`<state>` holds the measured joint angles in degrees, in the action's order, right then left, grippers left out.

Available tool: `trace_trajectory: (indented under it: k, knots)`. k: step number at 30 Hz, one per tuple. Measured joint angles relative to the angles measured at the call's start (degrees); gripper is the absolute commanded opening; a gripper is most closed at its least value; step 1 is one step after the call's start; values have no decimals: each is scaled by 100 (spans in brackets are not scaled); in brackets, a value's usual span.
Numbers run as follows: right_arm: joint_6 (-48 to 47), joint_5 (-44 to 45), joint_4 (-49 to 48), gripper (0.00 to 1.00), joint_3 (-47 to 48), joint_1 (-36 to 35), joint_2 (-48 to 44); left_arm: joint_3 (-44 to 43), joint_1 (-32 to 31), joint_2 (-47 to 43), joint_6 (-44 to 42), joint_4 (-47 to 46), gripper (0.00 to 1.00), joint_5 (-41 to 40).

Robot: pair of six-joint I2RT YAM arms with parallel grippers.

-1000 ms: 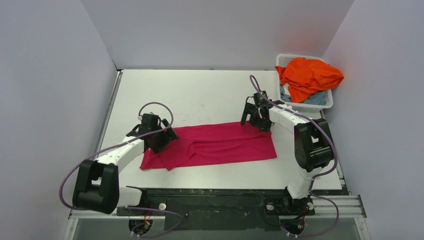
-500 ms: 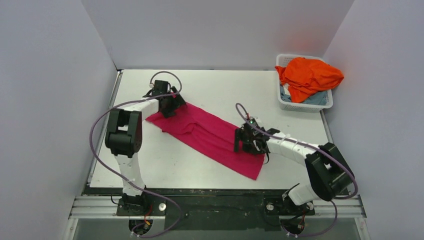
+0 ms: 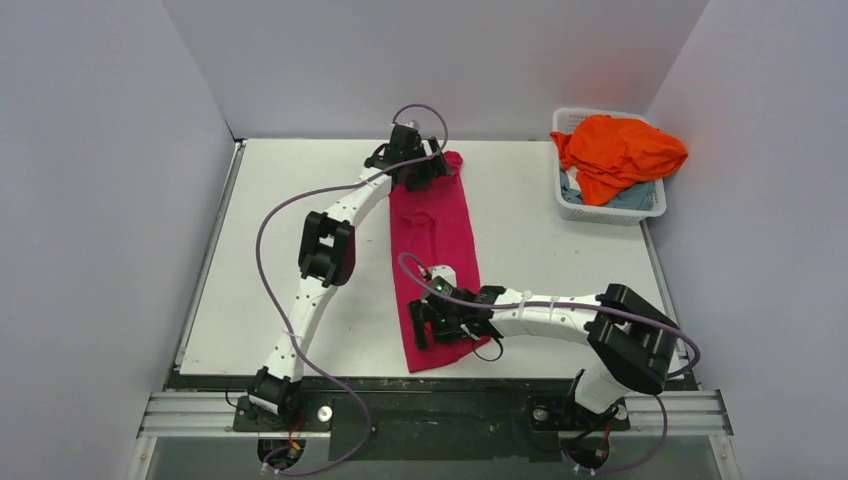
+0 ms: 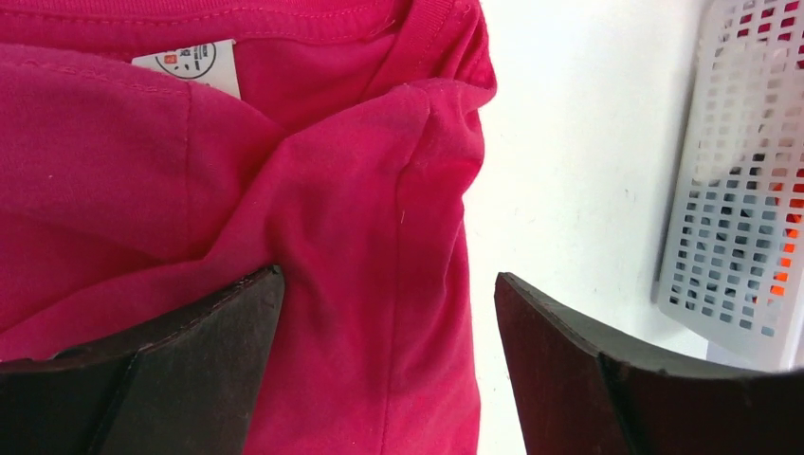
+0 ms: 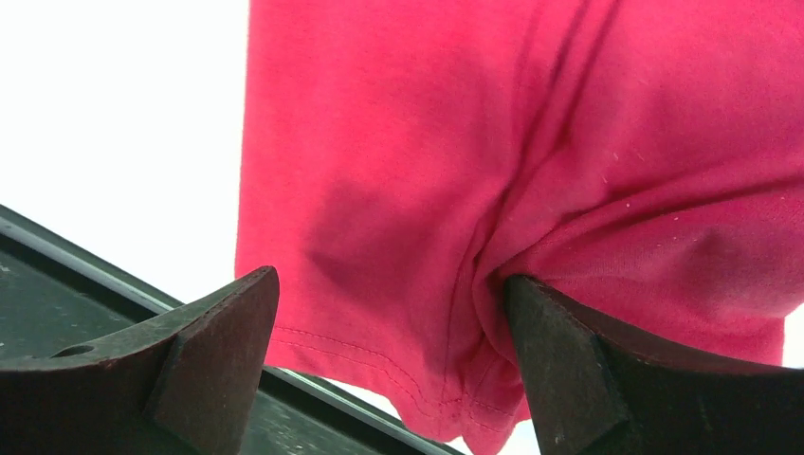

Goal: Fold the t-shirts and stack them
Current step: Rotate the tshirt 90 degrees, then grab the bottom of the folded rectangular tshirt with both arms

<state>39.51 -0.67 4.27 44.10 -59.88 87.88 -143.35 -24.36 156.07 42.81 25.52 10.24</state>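
The magenta-pink t-shirt [image 3: 440, 230] lies flat as a long narrow strip, running from the far middle of the table to its near edge. My left gripper [image 3: 420, 170] is stretched out over the collar end and stands open. In the left wrist view its jaws [image 4: 387, 275] straddle the shirt's [image 4: 284, 190] right edge below the neck label [image 4: 185, 62]. My right gripper [image 3: 425, 325] is open over the hem end. In the right wrist view its right finger [image 5: 559, 351] presses into a fold of the shirt [image 5: 427, 142]. The orange t-shirt [image 3: 615, 150] and the pale blue-grey t-shirt [image 3: 630, 200] lie in the basket.
The white lattice basket [image 3: 600, 213] stands at the far right corner and shows at the right of the left wrist view [image 4: 730, 190]. The black rail [image 5: 57, 294] along the table's near edge lies just beyond the hem. Grey walls close in three sides.
The magenta shirt has swung from lying across the table to lying lengthwise. The left arm swept to the far middle with the collar end, and the right arm came to the near edge.
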Motion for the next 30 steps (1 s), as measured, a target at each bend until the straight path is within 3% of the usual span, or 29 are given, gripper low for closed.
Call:
trace_trajectory:
  k: [7, 15, 22, 30]
  knots:
    - [-166, -369, -330, 84, 522, -59, 557, -24, 107, 61, 50, -118, 93, 511]
    - [-243, -420, -321, 85, 555, -46, 525, -291, 310, 70, -116, 0, 93, 649]
    - [-199, 105, -46, 85, 551, 4, -402, -328, 376, -234, -356, 74, 93, 555]
    - [33, 931, 444, 87, 487, 22, -1753, -293, 350, -1674, -627, 382, 93, 525]
